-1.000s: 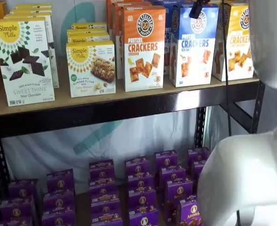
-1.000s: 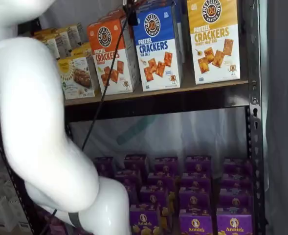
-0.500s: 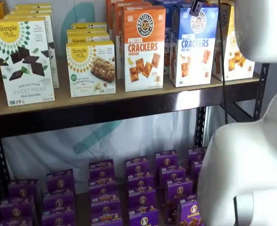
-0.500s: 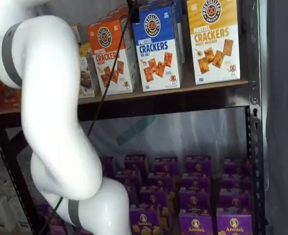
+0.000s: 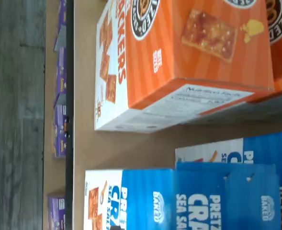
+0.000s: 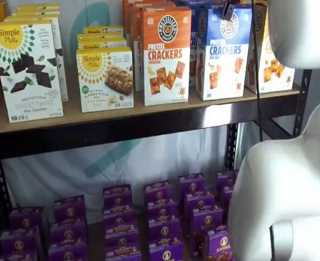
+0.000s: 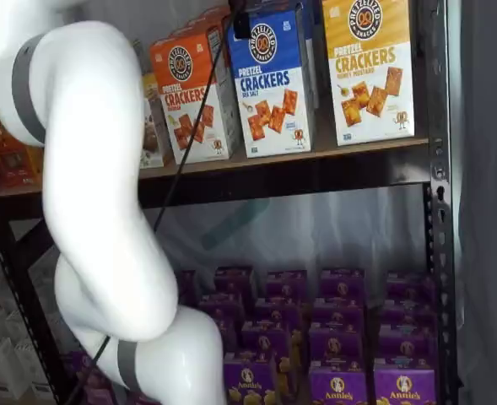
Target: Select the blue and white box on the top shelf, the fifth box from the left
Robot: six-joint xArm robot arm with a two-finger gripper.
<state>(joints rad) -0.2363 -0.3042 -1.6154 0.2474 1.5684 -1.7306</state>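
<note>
Arm shifted; blue and white box (image 7: 272, 83) upright.

A pale sheet (image 6: 149, 157) hangs behind the shelves; grey floor (image 5: 16, 96) below.

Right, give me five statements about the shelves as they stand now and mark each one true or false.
1. The blue and white box stands upright on the top shelf. True.
2. An orange cracker box stands beside the blue and white box. True.
3. The blue and white box lies flat on its face. False: it stands upright in both shelf views.
4. The lower level holds green boxes. False: the small boxes there are purple.
5. The gripper shows at the top edge of a shelf view, in front of the blue and white box. True; whether its fingers are open cannot be told.
</note>
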